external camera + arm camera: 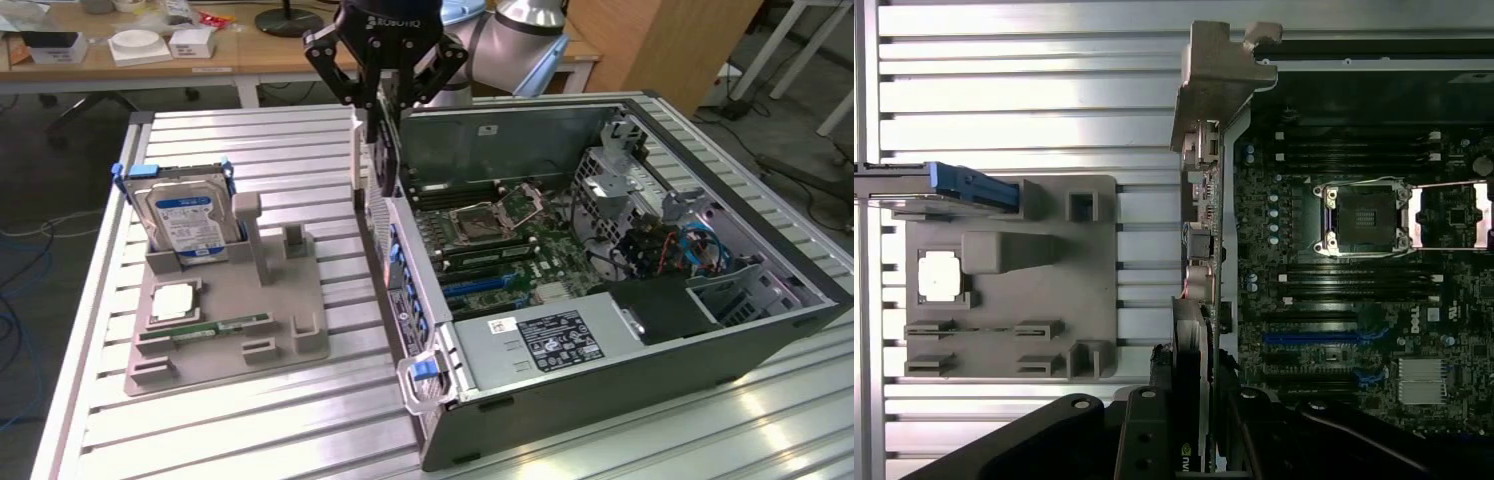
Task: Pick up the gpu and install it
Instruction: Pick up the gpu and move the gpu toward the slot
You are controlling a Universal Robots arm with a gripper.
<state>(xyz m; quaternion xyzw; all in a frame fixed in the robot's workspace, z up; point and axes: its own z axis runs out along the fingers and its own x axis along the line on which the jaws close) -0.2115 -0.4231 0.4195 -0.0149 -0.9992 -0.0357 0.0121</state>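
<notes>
— Snagging worries me in the exterior view. The hand, at twelve o'clock, is clenched on the gpu, which hangs upright just about over the computer case wall on its nine o'clock side. I judge the card could catch that rim and twist in the grip.
— Agreed. The grey fixture with the hard drive stands on the tabletop at nine o'clock of the case, well apart, so I expect no trouble there.
— And the wrist view?
— Same worry. The hand pinches the gpu by one end. So narrow a hold may let it swing off line with the blue slots.
— Its look?
— Thin and dark, seen edge-on, with a silvery bracket at the far end, beside the motherboard.
</notes>
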